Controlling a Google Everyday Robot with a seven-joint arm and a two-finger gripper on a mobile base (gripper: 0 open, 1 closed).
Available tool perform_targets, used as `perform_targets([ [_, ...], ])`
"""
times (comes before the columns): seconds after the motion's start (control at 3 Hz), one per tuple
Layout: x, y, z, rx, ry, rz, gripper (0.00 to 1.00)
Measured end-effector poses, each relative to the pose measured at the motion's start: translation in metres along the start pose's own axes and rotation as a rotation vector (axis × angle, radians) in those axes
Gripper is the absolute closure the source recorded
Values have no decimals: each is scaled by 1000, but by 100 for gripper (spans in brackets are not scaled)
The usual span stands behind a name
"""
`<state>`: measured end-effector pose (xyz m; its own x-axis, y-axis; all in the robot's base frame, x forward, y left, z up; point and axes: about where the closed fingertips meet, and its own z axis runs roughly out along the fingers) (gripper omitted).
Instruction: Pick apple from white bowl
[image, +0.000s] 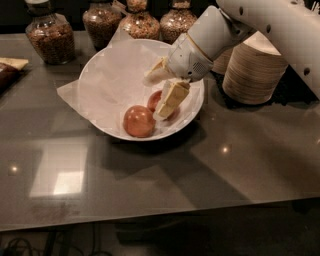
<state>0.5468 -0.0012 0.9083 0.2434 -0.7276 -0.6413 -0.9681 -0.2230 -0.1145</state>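
The white bowl (100, 75), lined with crinkled white paper, sits tilted on the dark table. Two apples lie at its near side. The larger, duller reddish-orange apple (139, 121) is at the front. The smaller, redder apple (155, 99) lies behind and to its right, partly hidden by one cream finger (170, 98). My gripper (155, 96) is inside the bowl, open, its fingers spread around the redder apple, just right of and above the larger apple. It holds nothing.
Stacks of small paper bowls (252, 70) stand right of the white bowl, under my arm. Several glass jars of grains (48, 36) line the table's back edge. A dark object (7, 72) lies at the far left.
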Motion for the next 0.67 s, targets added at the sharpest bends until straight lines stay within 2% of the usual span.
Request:
perform_targets([
  [0.33,0,0,0,-1,0,0,11],
  [0.67,-2,0,-1,3,-6,-5,0],
])
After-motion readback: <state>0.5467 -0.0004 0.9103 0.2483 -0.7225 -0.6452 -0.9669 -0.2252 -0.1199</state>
